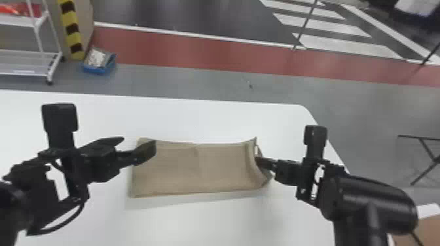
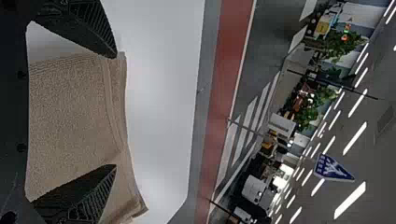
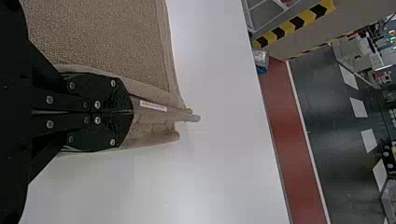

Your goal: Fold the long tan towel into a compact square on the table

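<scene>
One towel (image 1: 196, 166); bin (image 1: 98, 71) holds white contents (image 1: 96, 58).

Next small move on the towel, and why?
I'd probably have the right hand lift its end of the towel and carry it left across the rest. It's shut on the right end, which is already bunched up, while the middle lies fairly flat on the table. The left hand is open at the left end, gripping nothing.
</scene>
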{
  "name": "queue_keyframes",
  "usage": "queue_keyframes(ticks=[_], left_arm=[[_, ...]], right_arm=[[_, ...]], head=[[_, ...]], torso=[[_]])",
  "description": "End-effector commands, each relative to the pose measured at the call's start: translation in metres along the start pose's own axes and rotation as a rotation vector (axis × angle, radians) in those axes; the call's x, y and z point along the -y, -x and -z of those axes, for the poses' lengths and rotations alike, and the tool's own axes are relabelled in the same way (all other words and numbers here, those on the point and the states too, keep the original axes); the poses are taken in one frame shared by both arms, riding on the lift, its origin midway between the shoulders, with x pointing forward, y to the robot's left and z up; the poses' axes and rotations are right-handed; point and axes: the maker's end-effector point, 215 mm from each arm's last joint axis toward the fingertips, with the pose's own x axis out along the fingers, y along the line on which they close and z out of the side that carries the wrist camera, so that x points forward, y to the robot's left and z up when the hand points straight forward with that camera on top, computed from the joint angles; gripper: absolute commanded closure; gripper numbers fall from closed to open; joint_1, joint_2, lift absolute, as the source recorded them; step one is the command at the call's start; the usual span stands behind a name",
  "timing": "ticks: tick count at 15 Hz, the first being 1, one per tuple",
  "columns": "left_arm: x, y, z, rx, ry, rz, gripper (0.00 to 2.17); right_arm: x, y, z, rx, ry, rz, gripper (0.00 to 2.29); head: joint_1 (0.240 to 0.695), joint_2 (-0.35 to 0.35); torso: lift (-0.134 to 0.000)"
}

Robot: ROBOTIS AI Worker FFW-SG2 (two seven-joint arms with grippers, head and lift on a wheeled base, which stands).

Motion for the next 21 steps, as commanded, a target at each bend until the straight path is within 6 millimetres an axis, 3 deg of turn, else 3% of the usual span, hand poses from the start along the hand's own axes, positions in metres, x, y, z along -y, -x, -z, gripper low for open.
queue_keyframes(ticks=[1,4,7,9,10,12,14,16,19,21], left_arm=[[0.001,0.000,0.002,-0.002,0.002,0.000,0.04],[0.000,0.001,0.005,-0.006,0.003,-0.001,0.04],[-0.002,0.001,0.006,-0.007,-0.001,-0.008,0.04],[-0.001,0.001,0.014,-0.016,-0.005,-0.012,0.05],[-0.002,0.002,0.016,-0.013,-0.004,-0.014,0.05],[-0.005,0.001,0.011,0.023,-0.021,-0.039,0.05],[0.000,0.001,0.006,0.087,-0.046,-0.056,0.05],[0.013,-0.001,0.006,0.140,-0.048,-0.056,0.05],[0.030,-0.014,0.027,0.133,-0.072,-0.045,0.14],[0.031,-0.020,0.029,0.146,-0.092,-0.049,0.15]], right_arm=[[-0.007,0.004,-0.003,0.009,0.006,-0.005,1.27],[0.008,0.021,-0.023,0.075,0.000,0.014,1.25],[0.028,0.047,-0.047,0.150,-0.018,0.026,0.94],[0.054,0.066,-0.060,0.188,-0.029,0.045,0.13],[0.070,0.071,-0.059,0.185,-0.033,0.044,0.01],[0.089,0.079,-0.065,0.248,-0.031,0.004,0.02],[0.100,0.079,-0.054,0.250,-0.039,-0.016,0.03],[0.101,0.075,-0.039,0.225,-0.053,-0.021,0.04],[0.072,0.054,-0.022,0.174,-0.039,-0.054,0.10],[0.052,0.037,-0.019,0.139,-0.021,-0.058,0.13]], head=[[0.695,-0.279],[0.695,-0.274],[0.695,-0.291],[0.695,-0.313],[0.695,-0.324],[0.695,-0.348],[0.695,-0.350],[0.695,-0.350],[0.695,-0.350],[0.695,-0.350]], torso=[[-0.124],[-0.124],[-0.124],[-0.124],[-0.124],[-0.124],[-0.124],[-0.124],[-0.124],[-0.124]])
